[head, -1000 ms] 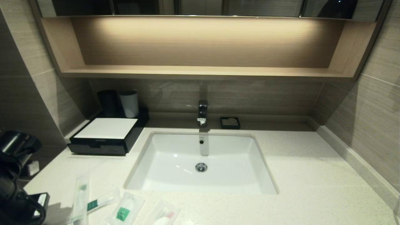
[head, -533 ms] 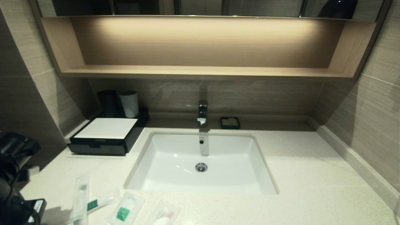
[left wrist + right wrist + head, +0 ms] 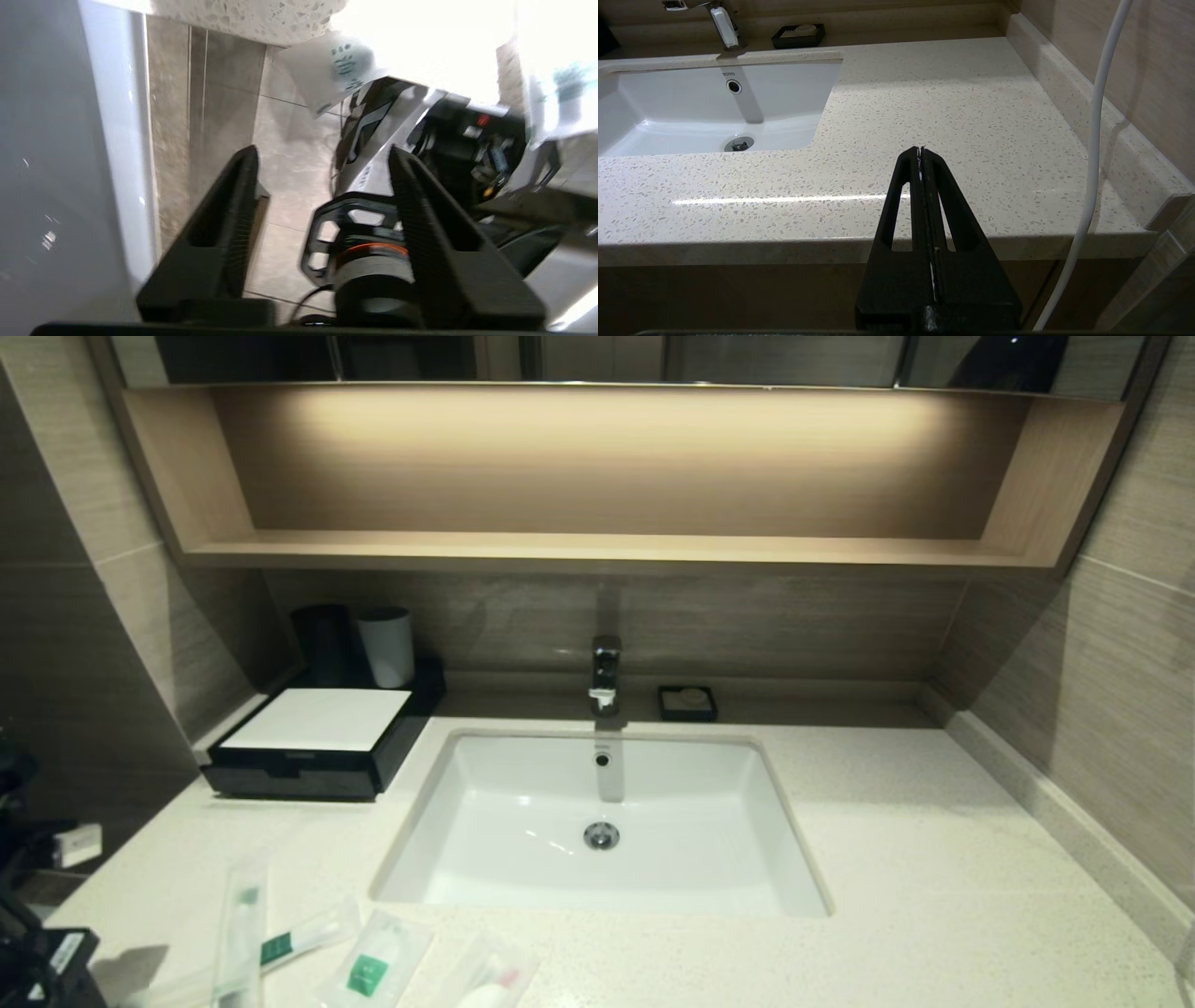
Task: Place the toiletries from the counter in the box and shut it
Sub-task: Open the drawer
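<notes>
The left gripper (image 3: 322,158) was held low beyond the counter's (image 3: 915,859) near-left edge, fingers spread apart with nothing between them, likely readied for a first pick. The right gripper (image 3: 920,151) was parked off the near-right edge, fingers pressed together and empty. The toiletries (image 3: 308,947) were laid loose on the near-left counter, none boxed. The box (image 3: 313,742) was set far left, drawer seemingly closed, contents hidden. The sink (image 3: 523,887) held nothing.
</notes>
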Motion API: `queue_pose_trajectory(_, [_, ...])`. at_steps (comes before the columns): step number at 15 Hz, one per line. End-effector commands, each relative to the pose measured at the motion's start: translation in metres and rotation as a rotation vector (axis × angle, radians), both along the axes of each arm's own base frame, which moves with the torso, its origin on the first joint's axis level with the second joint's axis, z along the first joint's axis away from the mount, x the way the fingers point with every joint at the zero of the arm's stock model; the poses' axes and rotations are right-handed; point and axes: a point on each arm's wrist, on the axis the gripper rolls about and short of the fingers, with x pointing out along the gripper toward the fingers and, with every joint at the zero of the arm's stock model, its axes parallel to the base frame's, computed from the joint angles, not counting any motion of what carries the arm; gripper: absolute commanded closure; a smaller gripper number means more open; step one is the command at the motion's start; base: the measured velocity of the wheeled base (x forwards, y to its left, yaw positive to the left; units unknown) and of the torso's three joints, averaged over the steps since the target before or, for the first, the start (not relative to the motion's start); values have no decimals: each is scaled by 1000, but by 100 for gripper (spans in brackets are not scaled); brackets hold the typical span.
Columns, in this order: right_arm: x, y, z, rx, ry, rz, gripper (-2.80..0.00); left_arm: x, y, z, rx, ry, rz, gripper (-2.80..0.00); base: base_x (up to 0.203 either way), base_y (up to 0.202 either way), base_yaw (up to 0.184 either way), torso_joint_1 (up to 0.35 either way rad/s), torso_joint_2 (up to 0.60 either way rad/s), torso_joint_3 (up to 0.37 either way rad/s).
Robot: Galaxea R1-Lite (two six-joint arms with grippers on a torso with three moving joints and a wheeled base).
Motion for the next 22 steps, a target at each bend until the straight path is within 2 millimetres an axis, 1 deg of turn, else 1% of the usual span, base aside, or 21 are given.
queue_pose_trajectory(1, [0, 0, 0, 0, 1, 0, 0, -4, 8, -3, -70, -1, -95, -280, 0, 0, 0, 0, 0, 0])
queue_pose_trajectory(2, [0, 0, 0, 0, 2, 0, 0, -4, 8, -4, -102, -1, -125, -280, 0, 0, 0, 0, 0, 0])
queue_pose_trajectory(4, [0, 0, 0, 0, 1, 0, 0, -3, 8, -5, -112, 5, -187, -280, 0, 0, 0, 0, 0, 0])
queue_pose_trajectory(7, [0, 0, 0, 0, 1, 1, 0, 6, 10, -10, -191, -24, -287, -280, 0, 0, 0, 0, 0, 0])
queue_pose_trajectory(9, [0, 0, 0, 0, 1, 1, 0, 11, 12, -12, -190, -17, -290, -280, 0, 0, 0, 0, 0, 0])
queue_pose_trajectory(11, [0, 0, 0, 0, 1, 0, 0, 15, 15, -10, -144, -10, -305, -280, 0, 0, 0, 0, 0, 0])
queue_pose_trajectory(15, [0, 0, 0, 0, 2, 0, 0, 16, 18, -11, -96, 30, -320, -280, 0, 0, 0, 0, 0, 0])
queue_pose_trajectory(17, [0, 0, 0, 0, 2, 0, 0, 17, 19, -16, -90, 66, -341, -280, 0, 0, 0, 0, 0, 0])
queue_pose_trajectory(22, [0, 0, 0, 0, 2, 0, 0, 25, 23, -27, -113, 97, -349, -280, 0, 0, 0, 0, 0, 0])
